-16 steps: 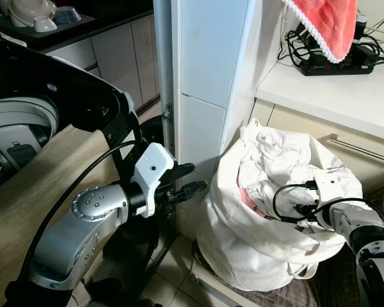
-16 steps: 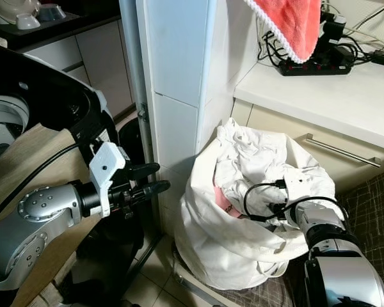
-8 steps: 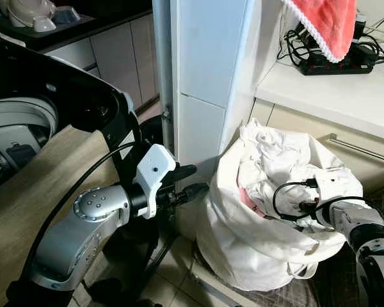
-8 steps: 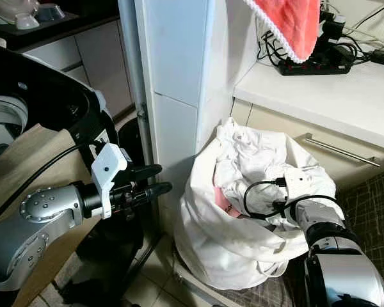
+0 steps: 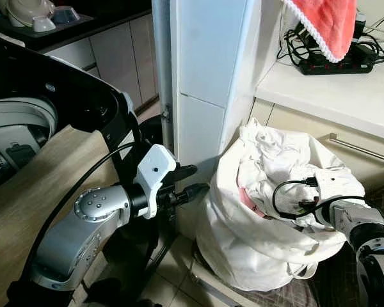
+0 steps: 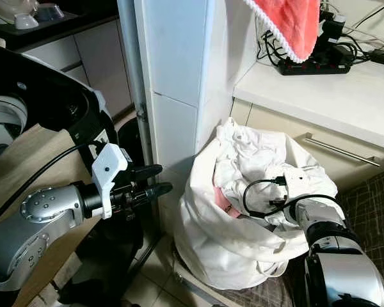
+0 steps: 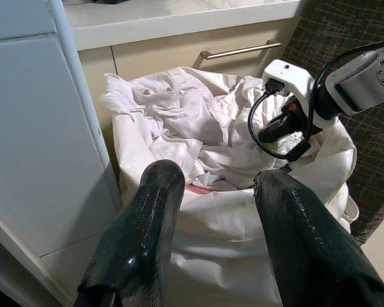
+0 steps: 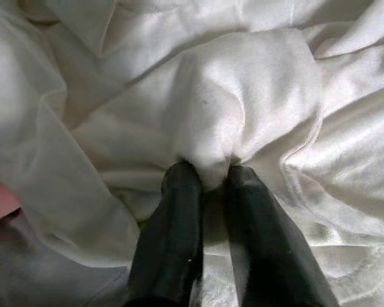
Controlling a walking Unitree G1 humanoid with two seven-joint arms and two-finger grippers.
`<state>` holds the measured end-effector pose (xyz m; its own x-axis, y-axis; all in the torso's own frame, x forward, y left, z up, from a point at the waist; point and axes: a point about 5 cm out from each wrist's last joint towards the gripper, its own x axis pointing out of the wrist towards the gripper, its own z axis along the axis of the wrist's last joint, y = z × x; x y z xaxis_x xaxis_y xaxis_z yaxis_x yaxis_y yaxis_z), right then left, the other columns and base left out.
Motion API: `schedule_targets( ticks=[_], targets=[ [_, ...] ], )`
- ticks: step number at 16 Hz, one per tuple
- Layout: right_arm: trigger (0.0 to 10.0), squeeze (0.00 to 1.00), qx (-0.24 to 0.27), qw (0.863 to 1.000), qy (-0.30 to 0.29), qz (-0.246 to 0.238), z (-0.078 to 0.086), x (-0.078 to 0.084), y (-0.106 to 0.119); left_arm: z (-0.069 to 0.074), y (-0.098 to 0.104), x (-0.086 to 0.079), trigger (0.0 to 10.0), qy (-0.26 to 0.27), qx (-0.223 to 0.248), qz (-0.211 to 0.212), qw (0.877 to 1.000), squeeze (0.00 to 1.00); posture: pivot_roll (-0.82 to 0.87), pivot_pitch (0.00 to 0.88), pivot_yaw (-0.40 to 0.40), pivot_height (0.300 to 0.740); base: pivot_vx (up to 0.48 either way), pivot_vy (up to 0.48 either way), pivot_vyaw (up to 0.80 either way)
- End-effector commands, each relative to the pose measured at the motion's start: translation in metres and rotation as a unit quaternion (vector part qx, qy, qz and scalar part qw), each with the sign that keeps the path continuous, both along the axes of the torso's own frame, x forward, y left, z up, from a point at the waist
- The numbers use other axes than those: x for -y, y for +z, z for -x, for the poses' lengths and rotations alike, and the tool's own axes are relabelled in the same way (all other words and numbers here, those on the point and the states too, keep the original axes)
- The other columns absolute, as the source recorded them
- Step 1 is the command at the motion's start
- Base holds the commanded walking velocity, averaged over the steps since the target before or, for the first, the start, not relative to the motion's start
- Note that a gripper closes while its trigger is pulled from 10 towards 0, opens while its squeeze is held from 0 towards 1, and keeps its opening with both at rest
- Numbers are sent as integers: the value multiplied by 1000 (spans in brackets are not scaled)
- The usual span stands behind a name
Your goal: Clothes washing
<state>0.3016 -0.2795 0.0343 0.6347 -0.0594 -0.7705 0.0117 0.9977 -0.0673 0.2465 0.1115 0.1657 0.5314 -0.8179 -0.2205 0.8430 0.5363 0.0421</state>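
In the laundry bag: we are seeing the right gripper (image 8: 205, 176) reaching down into the white laundry bag (image 5: 243, 243), which is standing on the floor between the white pillar (image 5: 205, 77) and the cabinet drawer (image 5: 345, 144).
Right fingers: in the right wrist view they are pinching a fold of white cloth (image 8: 243, 102) between them.
Left arm: it is stretching forward at mid height, the left gripper (image 5: 193, 181) hanging near the bag without touching it.
Left fingers: the left wrist view is showing them apart, holding nothing.
Head views: we are seeing a red towel (image 5: 326, 22) hanging above the counter (image 5: 333, 89).
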Motion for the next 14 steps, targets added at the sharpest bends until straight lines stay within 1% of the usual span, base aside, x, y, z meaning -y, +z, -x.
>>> schedule_targets(
  ticks=[1, 3, 5, 6, 7, 8, 9, 10, 11, 12, 13, 14],
  targets=[
    [0, 0, 14, 1000, -1, -14, -5, -1, 6, 1, -1, 3, 10000, -12, -1, 1, 1000, 0, -44, 0, -8, 740, 0, 0, 0],
    [0, 0, 38, 997, -10, -64, -9, 3, 15, 0, 0, 5, 10000, -10, 2, 7, 1000, 0, -51, 0, -10, 740, 0, 0, 0],
    [0, 0, 67, 993, -4, -94, -14, 6, 27, -4, 3, 6, 10000, 0, 12, 15, 1000, 0, -56, 0, -14, 740, 0, 0, 0],
    [0, 0, 107, 985, 14, -132, -21, 6, 42, -9, 8, 5, 10000, 19, 31, 25, 999, 0, -56, 0, -14, 740, 0, 0, 0],
    [0, 0, 131, 979, 30, -153, -25, 5, 53, -12, 12, 4, 10000, 34, 43, 32, 998, 0, -60, 0, -16, 740, 0, 0, 0],
    [0, 0, 170, 964, 62, -194, -28, 3, 74, -19, 18, 3, 10000, 56, 60, 47, 996, 0, -65, 0, -15, 740, 0, 0, 0],
    [0, 0, 206, 946, 99, -232, -29, -3, 100, -25, 25, 3, 10000, 73, 79, 61, 992, 0, -73, 0, -11, 740, 0, 0, 0],
    [0, 0, 233, 926, 147, -259, -26, -11, 126, -30, 32, 5, 10000, 82, 92, 81, 989, 0, -84, 0, -6, 740, 0, 0, 0],
    [0, 0, 246, 914, 176, -269, -23, -17, 140, -33, 37, 7, 10000, 84, 99, 97, 987, 0, -84, 0, -6, 740, 0, 0, 0],
    [0, 0, 281, 881, 236, -298, -16, -31, 171, -37, 51, 15, 10000, 78, 118, 135, 981, 0, -91, 0, -5, 740, 0, 0, 0],
    [0, 0, 318, 842, 286, -330, -7, -44, 202, -39, 64, 25, 10000, 60, 136, 164, 975, 0, -94, 0, -6, 740, 0, 0, 0],
    [0, 0, 339, 815, 312, -351, -1, -52, 219, -38, 68, 33, 10000, 37, 135, 178, 974, 0, -95, 0, -6, 740, 0, 0, 0]
  ],
)
